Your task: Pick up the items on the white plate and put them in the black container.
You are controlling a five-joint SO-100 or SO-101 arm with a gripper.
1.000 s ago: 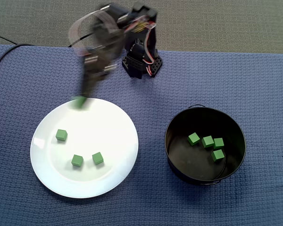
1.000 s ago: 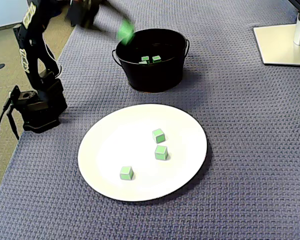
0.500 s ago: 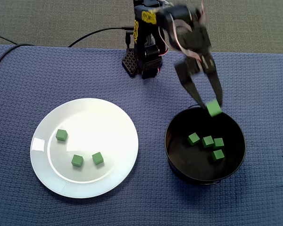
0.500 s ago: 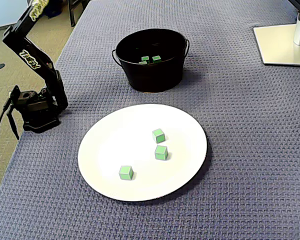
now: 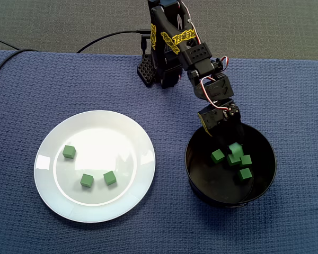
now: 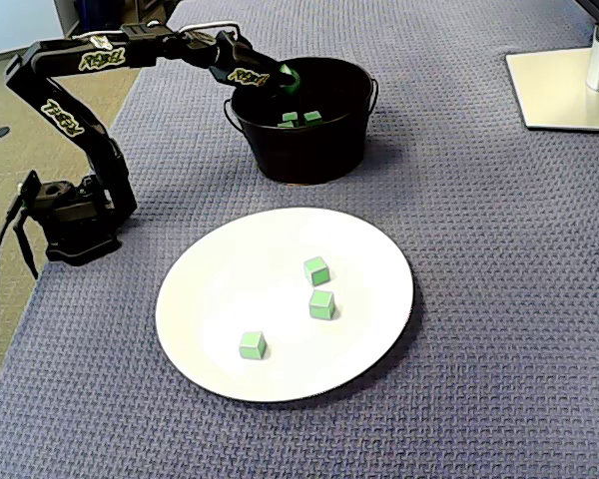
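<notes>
The black arm's 2-finger gripper [image 5: 233,144] is reaching down inside the rim of the round black container [image 5: 188,159] and is clamping a small green cube [image 5: 235,148] between its fingers. The cube is hanging just above 4 settled cubes [image 5: 245,173] lying on the container floor.

To finish this step well, I think the fingers should be opening right here, low and clear of the wall, so the cube is falling a short way and not bouncing out. Then the arm should be lifting straight up before swinging toward the round white plate [image 5: 106,137], where 3 loose green cubes [image 5: 69,152] are waiting, well apart from each other, on the blue woven cloth [image 5: 32,79].

The fixed view from above is showing the whole container floor and all 4 cubes. The fixed view from the side is hiding most of that floor behind the wall [image 6: 309,155], and only about 3 cubes seem to be peeking over it. It is showing the gripper [image 6: 288,78] and cube [image 6: 292,74] at rim height.
</notes>
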